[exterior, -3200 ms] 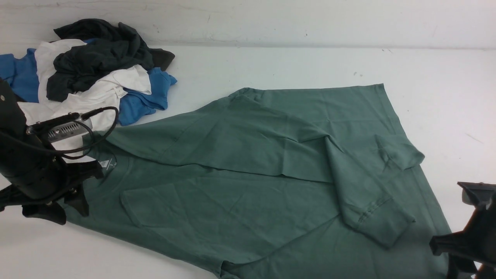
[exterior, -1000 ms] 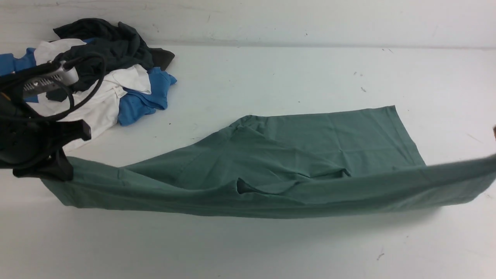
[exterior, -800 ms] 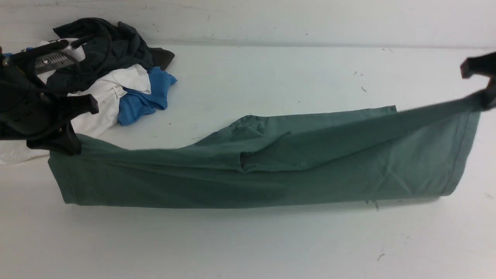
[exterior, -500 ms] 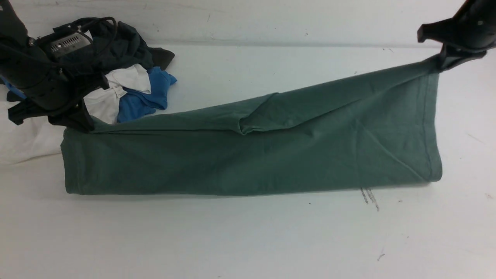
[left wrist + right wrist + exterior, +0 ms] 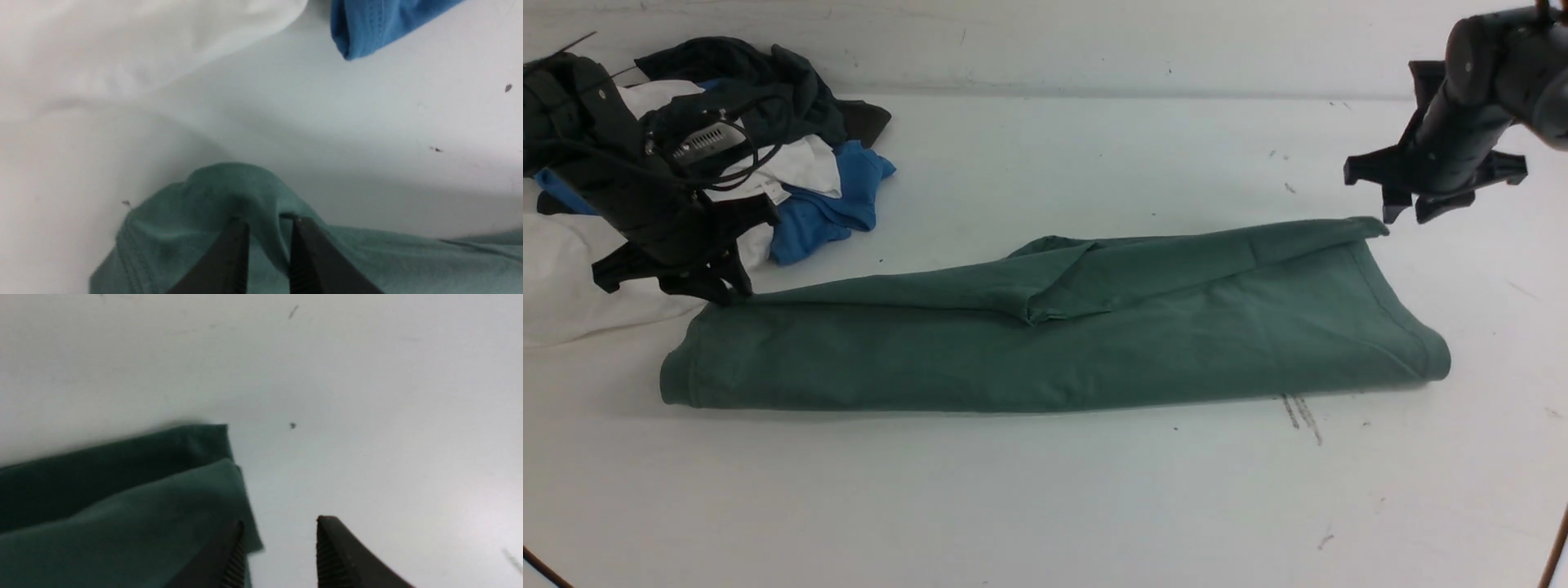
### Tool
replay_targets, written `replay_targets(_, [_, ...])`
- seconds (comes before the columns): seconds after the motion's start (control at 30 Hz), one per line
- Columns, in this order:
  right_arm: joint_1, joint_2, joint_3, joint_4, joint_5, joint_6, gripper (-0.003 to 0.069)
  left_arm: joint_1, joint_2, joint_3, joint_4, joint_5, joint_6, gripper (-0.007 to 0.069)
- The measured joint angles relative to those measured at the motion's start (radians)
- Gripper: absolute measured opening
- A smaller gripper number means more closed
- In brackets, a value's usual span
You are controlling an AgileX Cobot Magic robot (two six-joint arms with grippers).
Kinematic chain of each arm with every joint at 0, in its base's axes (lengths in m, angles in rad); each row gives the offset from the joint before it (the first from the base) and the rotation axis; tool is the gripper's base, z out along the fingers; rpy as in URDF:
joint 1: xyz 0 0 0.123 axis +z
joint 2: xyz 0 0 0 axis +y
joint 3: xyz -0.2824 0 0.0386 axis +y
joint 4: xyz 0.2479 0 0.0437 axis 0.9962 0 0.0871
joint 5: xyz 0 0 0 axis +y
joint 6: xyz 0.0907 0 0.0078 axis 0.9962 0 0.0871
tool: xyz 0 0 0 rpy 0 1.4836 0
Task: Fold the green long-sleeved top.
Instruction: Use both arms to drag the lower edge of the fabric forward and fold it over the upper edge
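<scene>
Green long-sleeved top [image 5: 1054, 359]: folded into long band, flat on white table [image 5: 1045, 506], front view. Left gripper [image 5: 707, 287]: at band's far left corner. Right gripper [image 5: 1409, 211]: clear above far right corner, jaws apart. Heap beyond left end: dark charcoal garment [image 5: 760, 90], white garment [image 5: 564, 278], bright blue garment [image 5: 825, 212].
Left wrist view: fingers [image 5: 233, 253] narrowly parted, ridge of green cloth between; pinched or released, cannot tell.
Right wrist view: fingers [image 5: 347, 555] wide apart, bare table between, top's corner beside one.
</scene>
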State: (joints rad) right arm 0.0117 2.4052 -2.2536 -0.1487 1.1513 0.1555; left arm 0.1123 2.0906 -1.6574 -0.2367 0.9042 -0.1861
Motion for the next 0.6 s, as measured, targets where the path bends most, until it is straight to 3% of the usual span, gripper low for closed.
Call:
replay_targets(0.1, [0.000,-0.011,-0.110,-0.014,0.083,-0.005,0.0329,0.003,-0.013,-0.066,0.056,0.020,-0.003,0.0219])
replay_targets(0.33, [0.000,-0.070,-0.202,0.057,0.093,-0.056,0.0291,-0.010,-0.040,-0.225,0.050,0.186,0.011,0.0219])
replay_targets(0.43, [0.000,-0.105,-0.195,0.121,0.102,-0.107,0.0190,-0.050,-0.050,-0.248,0.047,0.285,0.086,0.0148])
replay_targets(0.5, [0.000,-0.186,-0.098,0.188,0.105,-0.128,0.0067,-0.109,-0.074,-0.189,0.040,0.308,0.166,0.0055])
replay_targets(0.6, [0.000,-0.312,0.057,0.237,0.104,-0.135,0.0006,-0.171,-0.081,-0.099,0.006,0.309,0.200,0.0006])
